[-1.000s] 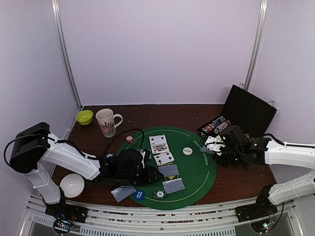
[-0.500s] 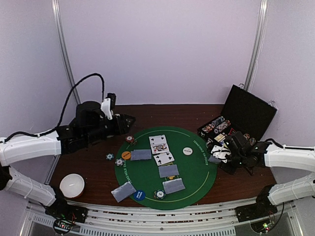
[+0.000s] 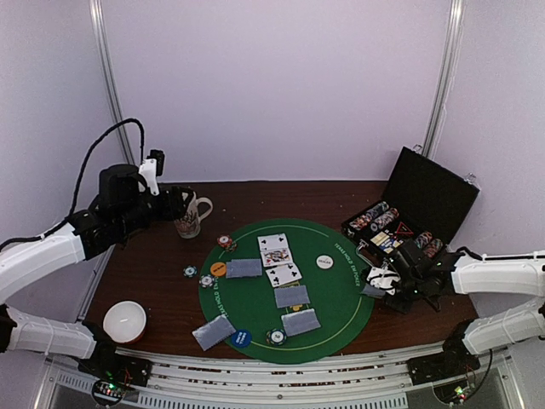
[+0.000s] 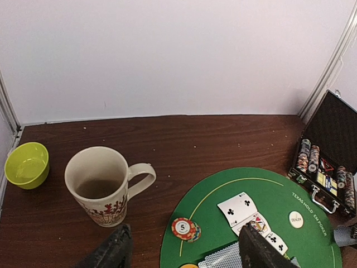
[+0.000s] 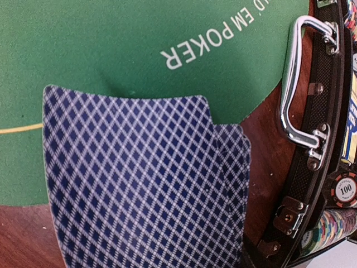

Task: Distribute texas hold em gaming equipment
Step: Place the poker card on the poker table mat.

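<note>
Playing cards lie on the green mat [image 3: 341, 298]: three face-up cards [image 3: 275, 250] and several grey-blue face-down cards [image 3: 243, 267]. Striped poker chips [image 4: 186, 229] sit at the mat's left edge, with a white dealer button [image 3: 324, 262], a blue button [image 3: 240, 337] and an orange button [image 3: 218, 268] around the mat. My left gripper [image 3: 177, 207] hangs raised by the mug, open and empty, its fingers [image 4: 111, 252] spread wide. My right gripper [image 3: 385, 279] is shut on a fan of cards [image 5: 134, 178] over the mat's right edge.
A patterned mug [image 4: 100, 184] and a green bowl [image 4: 26, 164] stand at the back left. A white bowl [image 3: 125, 321] sits at the front left. The open black case [image 3: 426, 204] with chip rows and a metal handle [image 5: 295, 84] lies right of the mat.
My left arm has risen from the mat and swung to the back left, its jaws opening wider. A face-down card now lies by the orange button. The right gripper moved its cards slightly nearer.
</note>
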